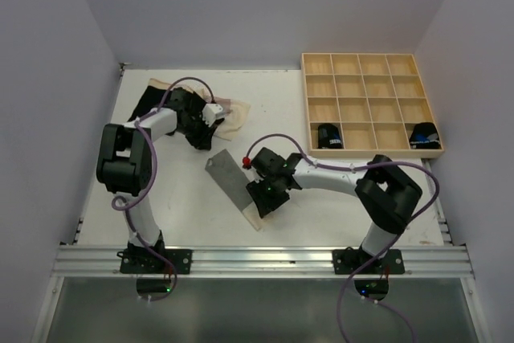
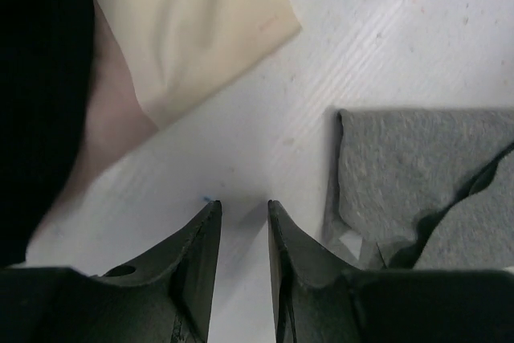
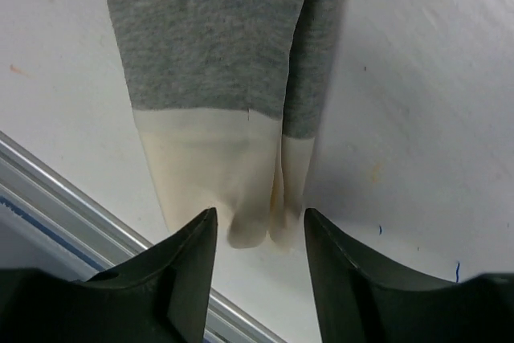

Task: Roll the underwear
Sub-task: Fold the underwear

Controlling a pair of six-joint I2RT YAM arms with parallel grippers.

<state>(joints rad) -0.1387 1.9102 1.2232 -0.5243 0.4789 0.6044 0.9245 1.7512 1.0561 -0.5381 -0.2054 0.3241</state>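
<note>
Grey underwear [image 1: 230, 180] folded into a long strip near the front edge of the tabletop [image 1: 337, 214], right gripper [image 3: 259, 222] spread astride its cream end, left gripper [image 2: 244, 208] narrowly parted, empty, beside beige underwear [image 2: 201, 30] towards the back-left corner

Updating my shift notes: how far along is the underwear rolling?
Done: two dark rolls sit in the tray. In hand: the grey underwear lies folded in a strip, the right fingers open astride its cream end. Remaining: the black-and-beige heap by the left fingers, unrolled.
</note>
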